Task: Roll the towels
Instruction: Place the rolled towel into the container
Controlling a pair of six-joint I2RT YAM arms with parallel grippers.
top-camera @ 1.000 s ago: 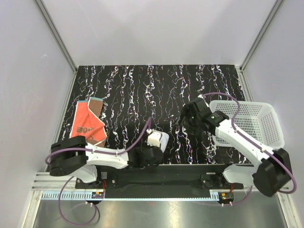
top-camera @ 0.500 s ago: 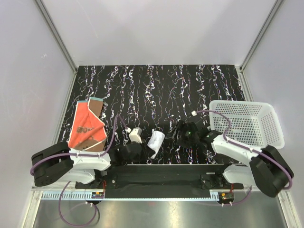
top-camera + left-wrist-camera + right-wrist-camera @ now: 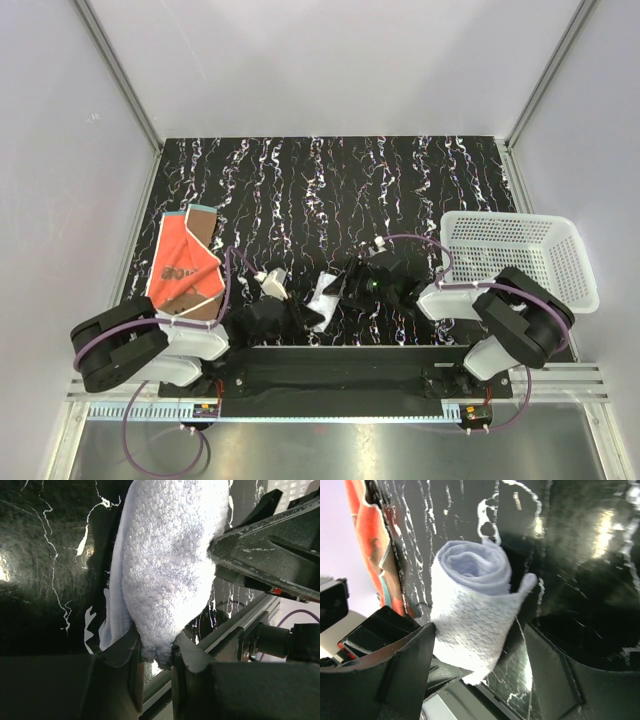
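Observation:
The white towel is rolled into a short cylinder near the table's front edge. My left gripper is shut on its lower end; in the left wrist view the roll rises from between the jaws of that gripper. My right gripper stands open with the roll between its spread fingers, the left one close against the cloth. The orange towel lies flat with a corner folded over at the left of the mat, and shows as a strip of orange in the right wrist view.
A white perforated basket stands at the right edge of the black marbled mat. The metal rail carrying the arm bases runs just in front of the roll. Both arms crowd the middle front.
The right arm has swung left from beside the basket and brought its open fingers around the white roll. The left arm has drawn back left and nearer, still holding the roll.

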